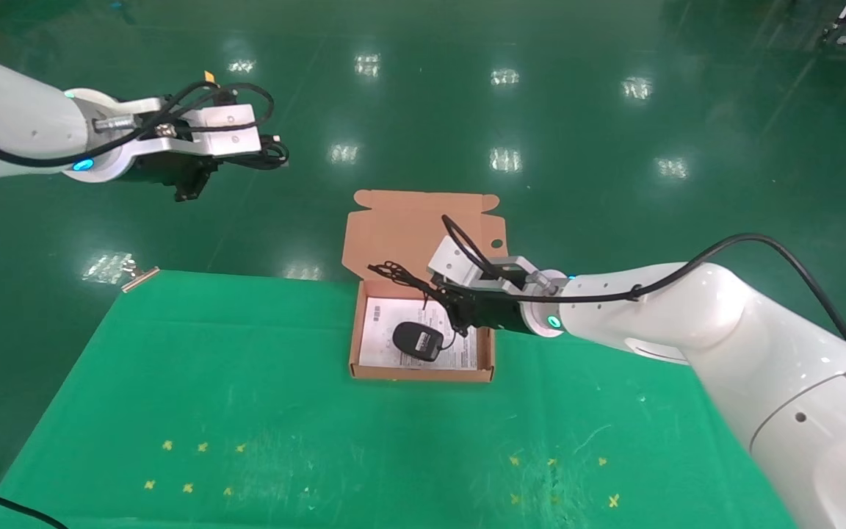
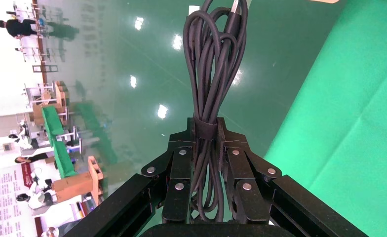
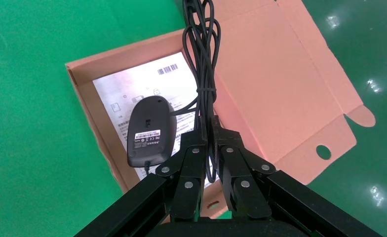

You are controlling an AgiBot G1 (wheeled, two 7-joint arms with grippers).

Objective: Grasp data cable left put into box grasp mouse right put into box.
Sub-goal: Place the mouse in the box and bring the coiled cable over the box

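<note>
1. While the mouse (image 3: pixel 151 131) is lying underside-up in the box (image 1: pixel 355 345) at the counter's far edge, the right gripper (image 3: pixel 210 129) is pinching its bundled cord (image 3: pixel 201 44); lowering it fully inside before release looks best.
2. Left gripper (image 2: pixel 206 129), fingers clamping the data cable (image 2: pixel 213 59), is hanging off the counter's far-left corner.
3. Lid flap (image 3: pixel 280 84) is lying open; paper sheet (image 1: pixel 382 338) is lining the box.

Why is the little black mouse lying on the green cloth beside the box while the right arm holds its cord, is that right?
Not quite. The small black oval mouse lies upside down inside the shallow orange-brown cardboard box, on a white printed sheet, not on the green cloth. The right wrist view shows it. The right gripper does hold its thin black cord.
</note>
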